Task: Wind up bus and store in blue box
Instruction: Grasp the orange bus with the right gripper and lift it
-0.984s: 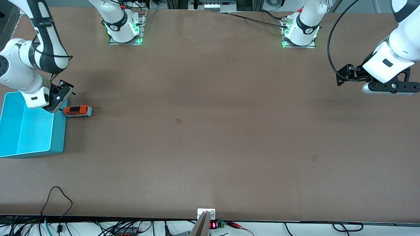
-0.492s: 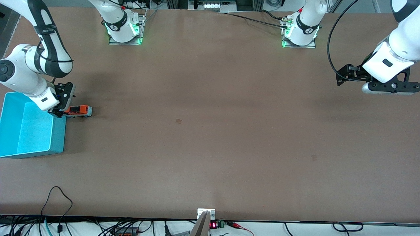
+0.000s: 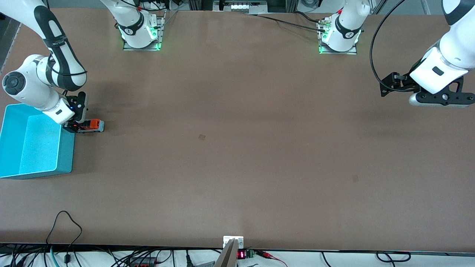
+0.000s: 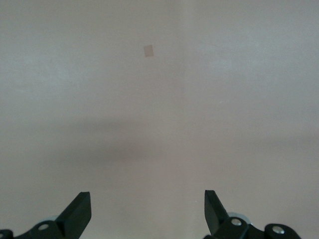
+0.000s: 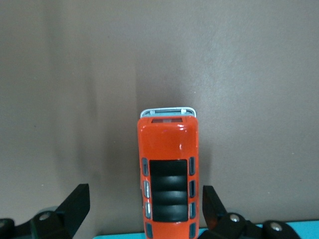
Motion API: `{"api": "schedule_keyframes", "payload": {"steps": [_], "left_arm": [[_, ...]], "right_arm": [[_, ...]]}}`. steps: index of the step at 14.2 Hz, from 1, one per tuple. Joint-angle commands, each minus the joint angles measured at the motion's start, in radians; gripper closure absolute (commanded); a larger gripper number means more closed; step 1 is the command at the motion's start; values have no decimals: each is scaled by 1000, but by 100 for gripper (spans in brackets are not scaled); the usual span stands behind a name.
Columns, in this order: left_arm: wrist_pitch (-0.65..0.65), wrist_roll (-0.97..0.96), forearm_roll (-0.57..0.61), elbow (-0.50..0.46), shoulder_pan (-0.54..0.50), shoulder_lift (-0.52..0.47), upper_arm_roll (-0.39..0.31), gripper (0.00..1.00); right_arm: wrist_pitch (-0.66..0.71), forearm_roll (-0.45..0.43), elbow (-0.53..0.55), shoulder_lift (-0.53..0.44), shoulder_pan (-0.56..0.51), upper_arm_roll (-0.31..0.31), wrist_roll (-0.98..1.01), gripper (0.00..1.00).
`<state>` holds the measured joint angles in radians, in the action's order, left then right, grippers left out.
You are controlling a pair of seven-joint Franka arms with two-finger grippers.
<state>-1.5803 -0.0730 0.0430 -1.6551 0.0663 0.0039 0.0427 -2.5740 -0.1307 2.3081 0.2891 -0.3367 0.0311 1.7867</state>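
The orange-red bus (image 3: 92, 126) with a black roof stands on the table beside the blue box (image 3: 66, 150), at the right arm's end. My right gripper (image 3: 76, 123) is low over the bus's box-side end. In the right wrist view the bus (image 5: 169, 174) lies lengthwise between my right gripper's (image 5: 144, 209) open fingers, closer to one finger (image 5: 212, 204), and neither finger grips it. A strip of the blue box (image 5: 304, 230) shows at that view's edge. My left gripper (image 3: 441, 99) waits in the air over the left arm's end of the table, open and empty (image 4: 147, 211).
The box is open-topped, with nothing visible inside. A small darker patch (image 3: 202, 137) marks the brown table near its middle, and it also shows in the left wrist view (image 4: 148, 51). Cables (image 3: 66, 222) lie along the table edge nearest the front camera.
My right gripper has turned and come down over the bus's box-side end. The bus, the box and the left arm have not moved.
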Motion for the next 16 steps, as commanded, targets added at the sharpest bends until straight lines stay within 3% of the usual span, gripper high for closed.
{"api": "schedule_keyframes", "payload": {"steps": [1,8,9,10,12,13,14,16], "left_arm": [[6,2,-14,-17,4,-24,-1,0],[6,2,-14,-17,6,-25,11,0],[6,1,-14,-17,6,-25,11,0],[6,1,-14,-17,6,-25,11,0],[6,1,-14,-17,6,-25,11,0],[6,1,-14,-17,6,-25,11,0],[6,1,-14,-17,6,-25,11,0],[6,-1,-14,-17,6,-25,11,0]], "right_arm": [[-18,-12,7,-7,-15,23,17,0],[-120,-9,7,62,-8,30,16,0],[-130,-10,7,71,-8,30,16,11],[-130,-10,7,70,-7,30,17,28],[-130,-10,7,70,-7,39,22,79],[-130,-7,5,68,-7,47,22,92],[-130,-7,7,62,-7,47,17,98],[-130,-3,5,59,-4,52,-10,100]]}}
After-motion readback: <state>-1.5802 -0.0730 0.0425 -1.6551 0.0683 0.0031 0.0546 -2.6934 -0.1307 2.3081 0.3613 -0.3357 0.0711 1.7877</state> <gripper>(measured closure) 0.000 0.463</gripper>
